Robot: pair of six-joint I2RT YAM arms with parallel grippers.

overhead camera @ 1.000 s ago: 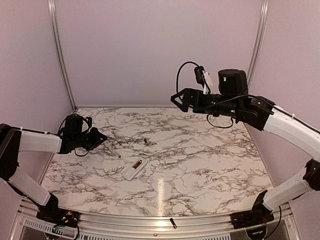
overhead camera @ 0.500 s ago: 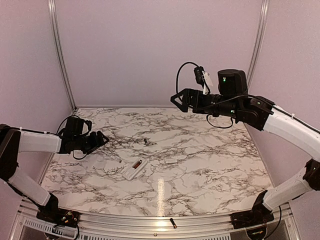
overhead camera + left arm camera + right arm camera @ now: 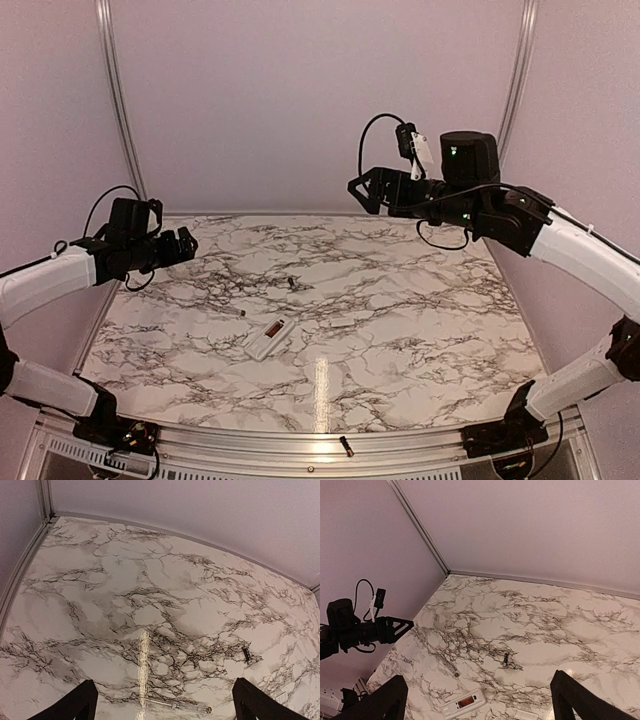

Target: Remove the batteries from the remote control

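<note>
Marble-patterned tabletop enclosed by plain lilac walls, metal corner posts

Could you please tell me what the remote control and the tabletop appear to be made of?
Remote control: likely white plastic, a smooth, uniform moulded body around a dark recess. Tabletop: marble-patterned, probably laminate or film rather than stone; glossy, since it mirrors a light streak.

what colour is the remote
The remote is white, its recess reddish-brown; clearest in the right wrist view.

Stuff on the bench
Remote control sits mid-bench – battery behind it, small plate to its right, thin rod off to its left.
</note>
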